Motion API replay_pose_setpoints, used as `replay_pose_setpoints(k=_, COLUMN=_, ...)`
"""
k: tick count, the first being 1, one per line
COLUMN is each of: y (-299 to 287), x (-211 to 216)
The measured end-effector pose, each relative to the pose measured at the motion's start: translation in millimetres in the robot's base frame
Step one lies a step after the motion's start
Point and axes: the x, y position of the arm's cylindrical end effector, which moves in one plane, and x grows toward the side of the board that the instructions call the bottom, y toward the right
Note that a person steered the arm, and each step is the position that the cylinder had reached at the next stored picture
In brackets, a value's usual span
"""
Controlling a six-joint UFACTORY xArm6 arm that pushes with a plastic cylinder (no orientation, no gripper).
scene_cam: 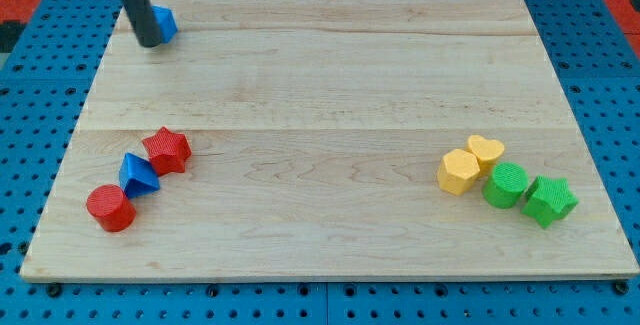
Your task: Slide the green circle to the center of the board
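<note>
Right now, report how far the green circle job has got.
Nothing is done: the green circle sits at the view's lower right, wedged between the yellow heart, yellow hexagon and green star. My tip is at the top left against a blue block. The whole push remains.

Pale wood grain in long planks is seen on the board, set on a blue perforated table with red at the far corners. Blocks: red star, blue triangle, red cylinder, yellow heart, yellow hexagon, green circle, green star, blue block. The rod is dark grey to my tip.
</note>
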Motion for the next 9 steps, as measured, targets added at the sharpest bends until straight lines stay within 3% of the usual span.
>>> replay_pose_setpoints(k=1, y=20, x=-2)
replay_pose_setpoints(k=2, y=132, x=70)
replay_pose_setpoints(k=5, y=513, x=100)
replay_pose_setpoints(k=6, y=544, x=188)
replay_pose_setpoints(k=7, y=491, x=222)
replay_pose_setpoints(k=8, y=409, x=227)
replay_pose_setpoints(k=9, y=441, x=235)
